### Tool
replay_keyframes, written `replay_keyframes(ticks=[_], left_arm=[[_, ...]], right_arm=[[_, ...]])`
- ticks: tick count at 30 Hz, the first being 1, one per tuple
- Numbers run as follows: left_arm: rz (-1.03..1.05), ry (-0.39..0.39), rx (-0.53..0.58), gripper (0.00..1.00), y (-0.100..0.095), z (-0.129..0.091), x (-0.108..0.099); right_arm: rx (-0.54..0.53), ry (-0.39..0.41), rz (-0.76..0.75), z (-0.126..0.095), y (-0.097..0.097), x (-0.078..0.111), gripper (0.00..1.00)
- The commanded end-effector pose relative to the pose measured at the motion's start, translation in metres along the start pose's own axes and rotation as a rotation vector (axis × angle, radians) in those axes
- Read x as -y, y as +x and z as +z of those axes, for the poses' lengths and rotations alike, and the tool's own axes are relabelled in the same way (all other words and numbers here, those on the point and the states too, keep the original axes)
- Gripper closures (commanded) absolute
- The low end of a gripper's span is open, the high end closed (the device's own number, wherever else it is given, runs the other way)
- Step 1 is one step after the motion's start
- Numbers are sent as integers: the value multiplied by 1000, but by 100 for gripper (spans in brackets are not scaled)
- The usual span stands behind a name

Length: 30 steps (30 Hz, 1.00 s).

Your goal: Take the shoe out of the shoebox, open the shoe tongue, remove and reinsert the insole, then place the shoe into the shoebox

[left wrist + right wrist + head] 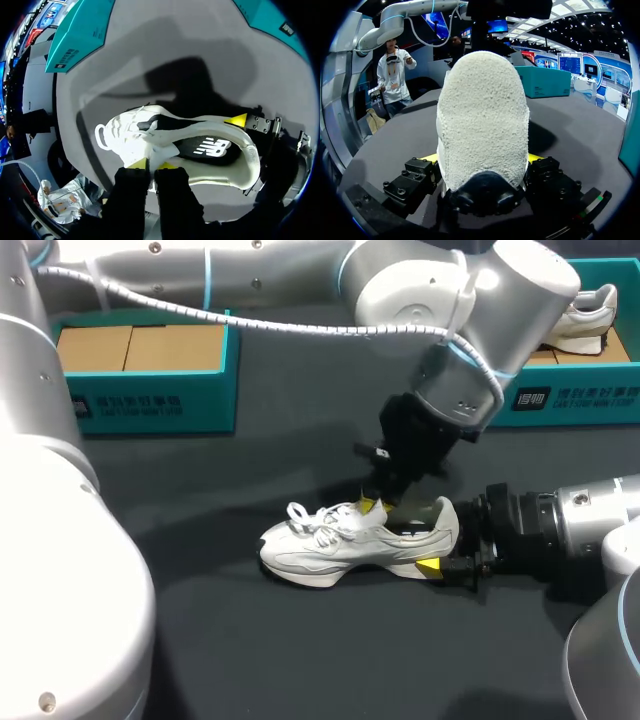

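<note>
Upper left: teal shoebox [150,405], white print on its front, unreadable. Centre: white shoe [340,540] sat on dark table [250,640], toe left. Left gripper [370,506] pinched narrow on tongue [150,145]; right gripper [440,540] clamped the heel. Upper right: second printed shoebox [575,400] held another shoe [585,320].

Left tool [372,506] and right tool [440,540] grip the white shoe [320,546].

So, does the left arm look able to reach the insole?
Probably yes: the insole lies uncovered in the mouth of the sneaker just ahead of the left gripper, though it is pinching the tongue and must release first.
</note>
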<state>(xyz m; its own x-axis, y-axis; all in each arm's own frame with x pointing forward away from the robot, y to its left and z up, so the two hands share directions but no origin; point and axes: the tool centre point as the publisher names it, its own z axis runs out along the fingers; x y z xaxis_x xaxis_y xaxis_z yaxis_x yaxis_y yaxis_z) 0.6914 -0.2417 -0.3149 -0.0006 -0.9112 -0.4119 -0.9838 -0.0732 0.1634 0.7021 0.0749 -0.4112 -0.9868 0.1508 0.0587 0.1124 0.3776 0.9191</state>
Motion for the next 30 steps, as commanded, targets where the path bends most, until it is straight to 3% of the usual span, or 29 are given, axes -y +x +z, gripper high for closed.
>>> replay_keyframes(ticks=[1,10,15,30], left_arm=[[-49,22,-105,100,-23,-1,-13],[-106,63,-343,100,-59,-2,-22],[-110,73,-421,100,-73,2,-23],[-111,48,-416,100,-91,49,-15]], right_arm=[[2,4,0,0,1,0,100],[2,4,0,0,1,0,100],[2,4,0,0,1,0,100],[2,4,0,0,1,0,100]])
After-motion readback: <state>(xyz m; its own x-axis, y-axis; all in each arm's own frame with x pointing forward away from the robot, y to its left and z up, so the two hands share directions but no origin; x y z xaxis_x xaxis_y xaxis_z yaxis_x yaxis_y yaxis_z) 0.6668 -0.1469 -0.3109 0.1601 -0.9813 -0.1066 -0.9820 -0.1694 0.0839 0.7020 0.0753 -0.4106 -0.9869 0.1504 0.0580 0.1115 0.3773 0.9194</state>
